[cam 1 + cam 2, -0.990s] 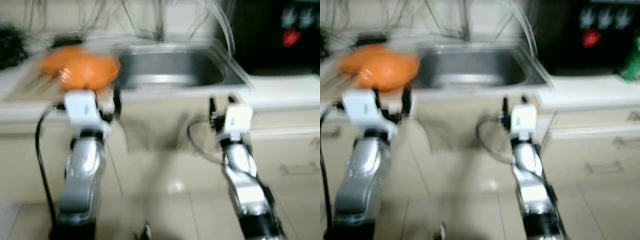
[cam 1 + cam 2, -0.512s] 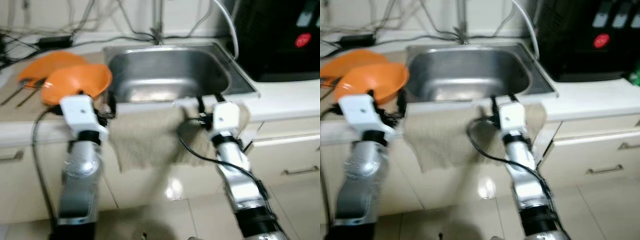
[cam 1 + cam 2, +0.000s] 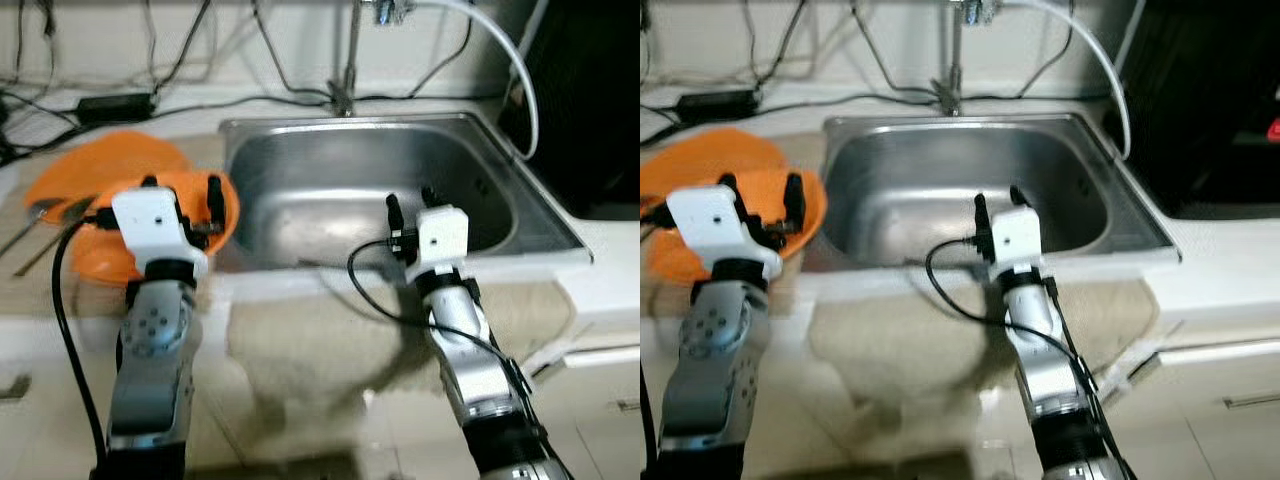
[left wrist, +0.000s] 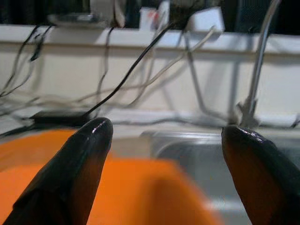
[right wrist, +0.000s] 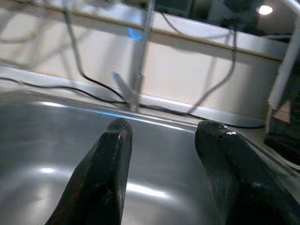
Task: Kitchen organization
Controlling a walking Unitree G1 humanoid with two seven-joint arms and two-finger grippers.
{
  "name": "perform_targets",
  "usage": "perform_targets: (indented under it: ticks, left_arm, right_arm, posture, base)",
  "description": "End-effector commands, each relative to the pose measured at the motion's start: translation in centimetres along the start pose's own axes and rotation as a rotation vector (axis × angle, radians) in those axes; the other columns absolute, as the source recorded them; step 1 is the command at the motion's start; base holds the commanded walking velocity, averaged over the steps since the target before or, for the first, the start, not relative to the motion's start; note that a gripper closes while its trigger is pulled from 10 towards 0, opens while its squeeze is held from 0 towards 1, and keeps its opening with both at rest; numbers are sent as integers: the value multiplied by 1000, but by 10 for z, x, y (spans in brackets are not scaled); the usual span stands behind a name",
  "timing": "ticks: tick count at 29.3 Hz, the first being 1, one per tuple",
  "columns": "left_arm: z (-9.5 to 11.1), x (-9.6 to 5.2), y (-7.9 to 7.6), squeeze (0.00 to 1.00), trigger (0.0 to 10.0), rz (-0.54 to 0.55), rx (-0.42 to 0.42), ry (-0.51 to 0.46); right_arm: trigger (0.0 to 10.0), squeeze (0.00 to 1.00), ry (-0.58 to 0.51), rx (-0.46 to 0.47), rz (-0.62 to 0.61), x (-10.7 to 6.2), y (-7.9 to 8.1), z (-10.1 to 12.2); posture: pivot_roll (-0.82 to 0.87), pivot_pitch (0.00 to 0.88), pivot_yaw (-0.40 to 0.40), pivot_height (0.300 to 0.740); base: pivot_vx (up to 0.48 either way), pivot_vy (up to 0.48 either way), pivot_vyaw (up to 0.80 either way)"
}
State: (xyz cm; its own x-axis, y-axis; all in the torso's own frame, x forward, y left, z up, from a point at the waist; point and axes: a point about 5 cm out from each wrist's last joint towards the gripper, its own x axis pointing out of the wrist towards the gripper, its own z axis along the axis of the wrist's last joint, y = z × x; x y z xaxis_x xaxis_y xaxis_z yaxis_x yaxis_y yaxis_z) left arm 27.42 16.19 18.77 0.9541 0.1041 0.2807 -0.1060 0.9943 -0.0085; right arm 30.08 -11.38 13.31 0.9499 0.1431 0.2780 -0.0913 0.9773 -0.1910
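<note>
Both arms now sit higher against the counter than half a second ago, and the whole scene has slid down the frame, so the camera itself has moved closer and over the basin. At the centre of the head views lies a rectangular stainless steel sink [image 3: 340,190], its basin bare metal with nothing in it. Behind it, top centre, rises a thin metal faucet [image 3: 349,60], with a white hose [image 3: 520,70] arching to the upper right and black cables [image 3: 180,70] trailing along the cream wall at upper left, where a black power adapter [image 3: 115,105] rests. A beige cloth [image 3: 340,340] hangs over the counter's front edge in the lower centre. A dark appliance [image 3: 1220,110] fills the right side.

At the left, two stacked orange plastic bowls [image 3: 95,195] rest on the counter just beside the sink; whether they hold anything cannot be made out. The left gripper [image 3: 180,192] hovers over the nearer bowl, fingers spread and empty. The right gripper [image 3: 408,205] hangs above the sink's front rim, fingers parted, grasping nothing.
</note>
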Motion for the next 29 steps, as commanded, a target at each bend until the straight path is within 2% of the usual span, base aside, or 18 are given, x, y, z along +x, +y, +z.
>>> perform_targets:
  ticks: [1,4,8,9,10,11,14,20,22,26,29]
  left_arm:
    - [5,1,4,0,10000,25,24,-19]
    - [7,3,8,0,10000,40,34,-25]
    - [14,13,13,0,10000,31,32,-32]
    - [21,23,20,0,10000,12,72,-29]
    - [21,23,20,0,10000,12,72,-29]
    - [30,33,31,0,10000,11,79,-32]
    - [41,47,44,0,10000,-16,87,-18]
    - [45,58,55,0,10000,-139,82,85]
    - [39,59,65,0,10000,-187,105,182]
    - [30,58,70,0,10000,-270,90,308]
    - [24,57,74,0,10000,-272,87,367]
  right_arm:
    - [10000,0,-5,17,-1,3,0,1]
    - [10000,0,-6,18,9,3,2,1]
    - [10000,0,-3,26,16,4,3,1]
    - [10000,0,-3,28,17,4,3,1]
    - [10000,0,-3,28,17,4,3,1]
    - [10000,0,-3,31,20,4,4,1]
    - [10000,0,-1,38,30,3,7,1]
    - [10000,0,27,64,49,2,10,-3]
    - [10000,0,43,66,60,1,10,-6]
    - [10000,0,60,73,71,0,10,-8]
    - [10000,0,63,77,75,0,10,-9]
  posture:
    - [135,0,4,740]
    - [141,0,2,740]
    - [145,0,2,740]
    - [149,0,4,740]
    - [149,0,4,740]
    - [153,0,10,740]
    - [155,0,16,740]
    - [152,0,14,740]
    - [152,0,11,740]
    - [153,0,9,740]
    - [152,0,8,740]
  base:
    - [0,0,0]
    - [0,0,0]
    - [0,0,0]
    - [0,0,0]
    - [0,0,0]
    - [0,0,0]
    - [0,0,0]
    - [0,0,0]
    - [0,0,0]
    - [0,0,0]
    - [0,0,0]
